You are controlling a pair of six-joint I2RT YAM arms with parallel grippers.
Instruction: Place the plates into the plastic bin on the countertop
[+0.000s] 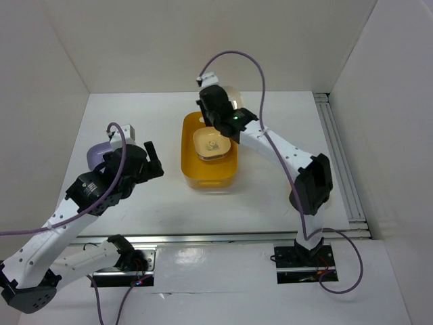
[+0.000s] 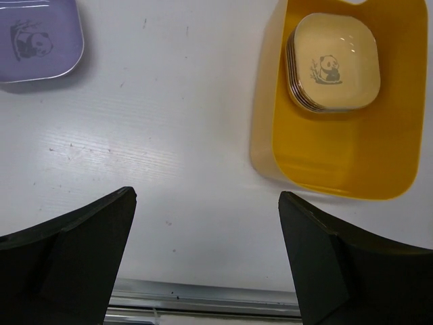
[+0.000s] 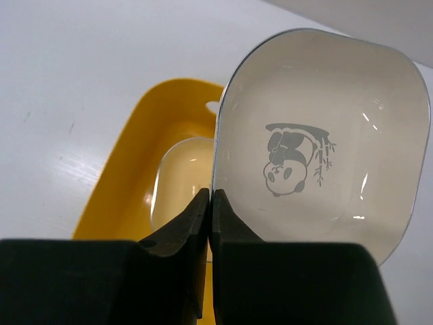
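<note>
The right hand (image 3: 210, 203) is closed on the rim of a cream plate (image 3: 325, 135), its two fingers pinching the edge. The plate is held tilted, clear of the counter (image 2: 169, 115), with its hollow side and panda print (image 3: 292, 159) facing the wrist camera. From above, hand and plate hang over the far right end of the bin (image 1: 190, 159).

The bin stands on the counter, about midway between the two arms. Inside it lies a stack (image 2: 335, 61) of plates, the top one cream with the same print. The near part of the bin's floor is bare.

The left hand (image 2: 206, 196) is wide open and grips nothing. It hovers above the counter, left of the bin. A purple plate (image 2: 37, 37) lies flat on the counter at the far left, well apart from the bin, just beyond this hand.
</note>
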